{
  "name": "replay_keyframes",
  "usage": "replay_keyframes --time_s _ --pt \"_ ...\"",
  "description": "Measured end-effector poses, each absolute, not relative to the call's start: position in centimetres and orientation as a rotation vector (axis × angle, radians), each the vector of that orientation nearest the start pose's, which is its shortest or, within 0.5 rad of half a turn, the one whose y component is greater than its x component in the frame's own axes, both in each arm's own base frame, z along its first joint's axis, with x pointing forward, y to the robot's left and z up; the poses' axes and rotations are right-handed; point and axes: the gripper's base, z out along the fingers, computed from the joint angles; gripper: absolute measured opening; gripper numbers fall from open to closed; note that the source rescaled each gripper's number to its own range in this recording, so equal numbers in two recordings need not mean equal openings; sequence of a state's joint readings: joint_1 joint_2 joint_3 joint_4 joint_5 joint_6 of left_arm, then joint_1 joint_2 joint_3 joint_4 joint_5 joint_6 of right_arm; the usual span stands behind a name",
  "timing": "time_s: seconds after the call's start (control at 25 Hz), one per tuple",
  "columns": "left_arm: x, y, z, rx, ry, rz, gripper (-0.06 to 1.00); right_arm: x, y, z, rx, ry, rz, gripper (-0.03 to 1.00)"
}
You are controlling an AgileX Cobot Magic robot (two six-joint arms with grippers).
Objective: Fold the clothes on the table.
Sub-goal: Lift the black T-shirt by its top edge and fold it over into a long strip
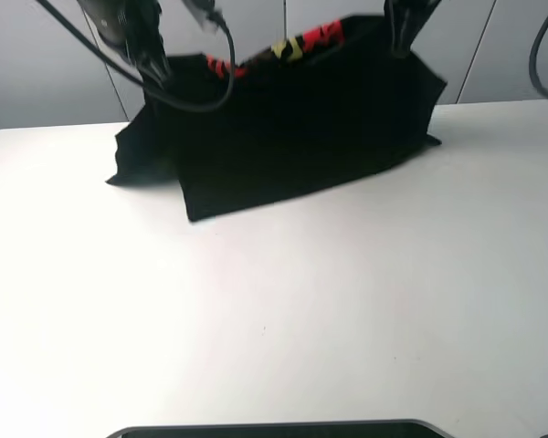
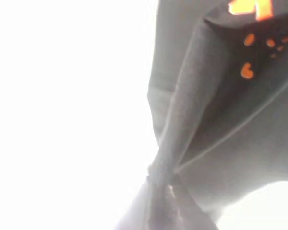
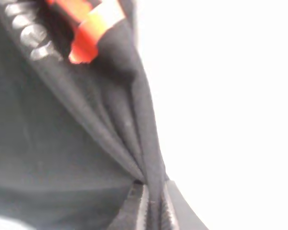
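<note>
A black T-shirt with a red and yellow print hangs lifted at the far side of the white table, its lower edge resting on the tabletop. My left gripper is shut on the shirt's upper left edge; the left wrist view shows the fabric bunched into the jaws. My right gripper is shut on the upper right edge; the right wrist view shows folds of the cloth pinched between the fingers.
A black cable loops in front of the shirt near the left arm. A dark object's edge lies at the table's near edge. A grey panelled wall stands behind the table.
</note>
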State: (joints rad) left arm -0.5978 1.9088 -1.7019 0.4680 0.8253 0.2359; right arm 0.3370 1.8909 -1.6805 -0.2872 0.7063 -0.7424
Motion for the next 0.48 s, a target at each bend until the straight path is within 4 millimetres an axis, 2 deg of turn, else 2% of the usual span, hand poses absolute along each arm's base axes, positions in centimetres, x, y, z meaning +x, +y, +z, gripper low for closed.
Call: replay_keyframes --time_s 0.08,0.12,0.2,0.32,0.48 --pt "37.4 -21.7 33.3 1.174 2.095 0.410 0.00 41.2 12.8 33.6 -1.320 1.983 -0.473 0.00" --pt "37.0 -21.4 34.4 1.187 2.111 0.415 0.00 40.6 12.7 34.2 -1.304 2.015 -0.439 0.00" --pt "36.0 -21.1 34.6 1.281 2.190 0.381 0.00 39.6 12.7 33.7 -1.326 2.135 -0.358 0.00" --pt "34.5 -21.6 32.7 1.490 2.276 0.238 0.00 37.8 12.8 30.9 -1.414 2.384 -0.168 0.00" --pt "32.4 -21.9 27.5 1.706 2.386 0.035 0.00 35.1 13.1 25.4 -1.500 2.610 0.082 0.00"
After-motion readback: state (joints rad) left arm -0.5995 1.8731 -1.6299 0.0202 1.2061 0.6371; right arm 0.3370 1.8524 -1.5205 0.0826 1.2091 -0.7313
